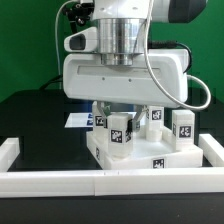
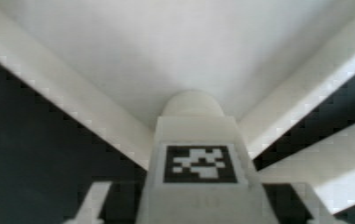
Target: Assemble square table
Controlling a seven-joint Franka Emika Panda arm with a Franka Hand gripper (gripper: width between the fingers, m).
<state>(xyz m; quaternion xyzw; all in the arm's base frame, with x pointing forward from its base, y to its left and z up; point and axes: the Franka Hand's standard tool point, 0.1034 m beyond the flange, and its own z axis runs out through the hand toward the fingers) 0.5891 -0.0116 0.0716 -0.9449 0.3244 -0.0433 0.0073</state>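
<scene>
The square table's top is a white panel (image 1: 128, 160) with a raised rim, lying in the middle of the black surface. One white leg (image 1: 118, 131) with a black-white tag stands upright over the panel's near corner. My gripper (image 1: 119, 117) comes down from above and is shut on this leg. In the wrist view the leg (image 2: 200, 140) fills the space between my two fingers (image 2: 113, 205), and the panel (image 2: 209, 50) spreads out behind it. Two more tagged legs (image 1: 183, 126) (image 1: 153, 114) stand on the exterior view's right.
A long low white wall (image 1: 100, 181) runs along the front of the black surface, with side pieces at both ends. The marker board (image 1: 77, 120) lies flat on the exterior view's left, behind the panel. The arm's body hides the area behind the panel.
</scene>
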